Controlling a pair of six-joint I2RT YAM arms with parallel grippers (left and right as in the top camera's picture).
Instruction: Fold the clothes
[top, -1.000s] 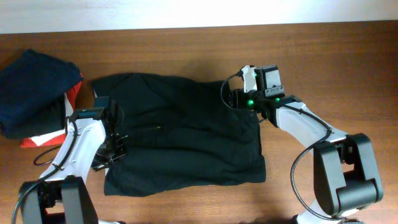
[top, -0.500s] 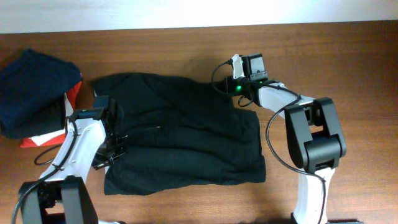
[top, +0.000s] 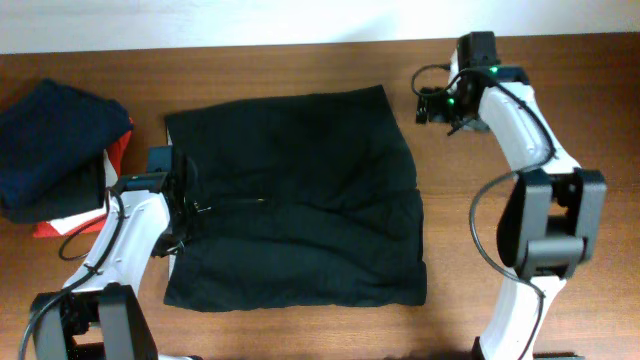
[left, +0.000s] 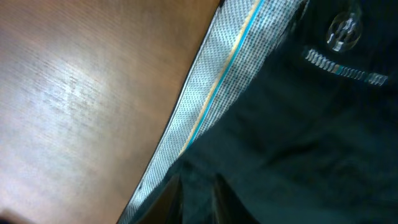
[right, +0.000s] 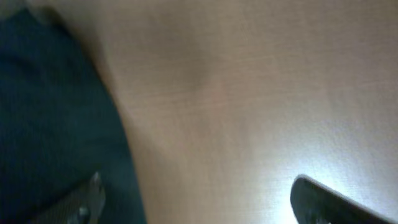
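Observation:
A black garment (top: 300, 190) lies spread flat in the middle of the table. Its checked grey waistband lining (left: 211, 87) and a zip show in the left wrist view. My left gripper (top: 184, 220) sits at the garment's left edge, and its fingers (left: 198, 200) are slightly open at a fold of the black cloth. My right gripper (top: 431, 106) is open and empty, just right of the garment's far right corner. In the right wrist view its fingers (right: 199, 202) are wide apart over bare wood, with the garment's edge (right: 56, 124) at the left.
A folded dark navy garment (top: 50, 140) sits at the far left on top of a red and white one (top: 118, 150). The wooden table (top: 520, 260) runs to a white wall at the back.
The right gripper has let go of the garment's right corner and moved back and to the right. The garment's far edge now lies spread out flat. The left gripper has shifted slightly.

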